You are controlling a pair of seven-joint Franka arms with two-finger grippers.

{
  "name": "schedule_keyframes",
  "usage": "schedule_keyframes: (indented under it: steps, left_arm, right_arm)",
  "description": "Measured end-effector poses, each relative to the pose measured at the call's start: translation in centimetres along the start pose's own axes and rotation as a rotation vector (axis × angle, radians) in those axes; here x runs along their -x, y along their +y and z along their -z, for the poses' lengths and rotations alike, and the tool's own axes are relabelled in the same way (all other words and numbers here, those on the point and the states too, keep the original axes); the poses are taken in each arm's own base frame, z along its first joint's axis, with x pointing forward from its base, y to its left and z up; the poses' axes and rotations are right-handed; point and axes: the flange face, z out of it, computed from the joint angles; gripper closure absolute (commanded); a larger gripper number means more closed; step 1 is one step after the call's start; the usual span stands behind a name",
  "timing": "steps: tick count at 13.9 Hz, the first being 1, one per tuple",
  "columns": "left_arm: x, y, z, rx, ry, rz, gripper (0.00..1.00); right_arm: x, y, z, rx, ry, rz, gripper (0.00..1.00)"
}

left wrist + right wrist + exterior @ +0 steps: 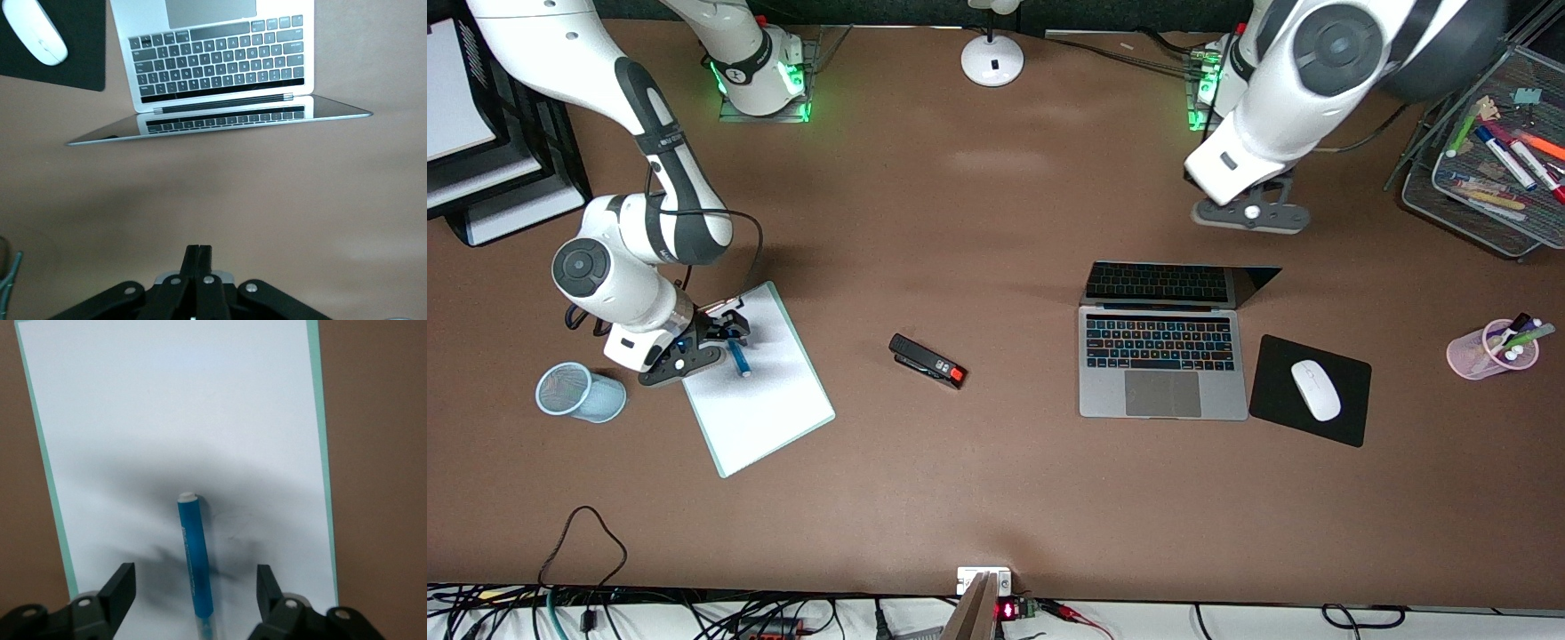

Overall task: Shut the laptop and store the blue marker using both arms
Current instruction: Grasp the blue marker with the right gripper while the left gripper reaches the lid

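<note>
On the tabletop (996,222): wide bare brown room lies between the two work areas, so neither arm crowds the other.
Laptop (1161,356): open, toward the left arm's end, screen raised on the side farther from the front camera; a black mouse pad (1307,404) with a white mouse (1316,389) lies just beside it at about 3 o'clock.
Left tool (198,267): fingers pressed together, holding nothing, over bare tabletop at the laptop's 12 o'clock, past the top edge of the lid.
Lid risk: a fast or off-centre push could skid or twist the laptop toward the mouse pad, or slam the screen down.
Notepad (760,391): white sheet with a green edge, toward the right arm's end; a light blue mesh cup (578,391) stands upright at its 9 o'clock.
Right tool (197,587): fingers spread wide, low over the notepad, one on each side of the marker, not yet gripping.
Blue marker (195,567): lying flat on the notepad, white tip pointing away from the wrist.
Marker risk: closing unevenly could roll it aside; pressing down could drag the notepad.
Stapler (927,362): at the notepad's 3 o'clock, well apart.
</note>
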Motion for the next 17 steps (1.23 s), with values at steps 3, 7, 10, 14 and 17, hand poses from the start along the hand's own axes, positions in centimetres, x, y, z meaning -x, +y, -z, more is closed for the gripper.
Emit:
schedule_keyframes:
  steps: [3,7,10,14,17]
  left_arm:
    - [0.0,0.7,-3.4,-0.006,-0.008,0.006,1.00]
    - [-0.7,0.3,-7.5,0.014,0.044,0.022,1.00]
    - [-1.2,0.0,-9.7,0.037,0.103,0.033,1.00]
    - [-1.6,-0.8,-10.9,0.053,0.134,0.050,1.00]
    - [-2.8,-1.6,-11.5,0.078,0.166,0.069,1.00]
  right_arm:
    - [0.1,0.0,-2.0,0.002,0.004,0.040,0.37]
    - [0.3,-0.2,-4.1,-0.002,-0.005,0.068,0.50]
    - [0.3,-0.2,-4.2,-0.003,-0.006,0.097,0.59]
    - [0.4,-0.2,-4.3,-0.003,-0.008,0.102,0.74]
    - [0.4,-0.3,-4.4,-0.004,-0.008,0.104,0.98]
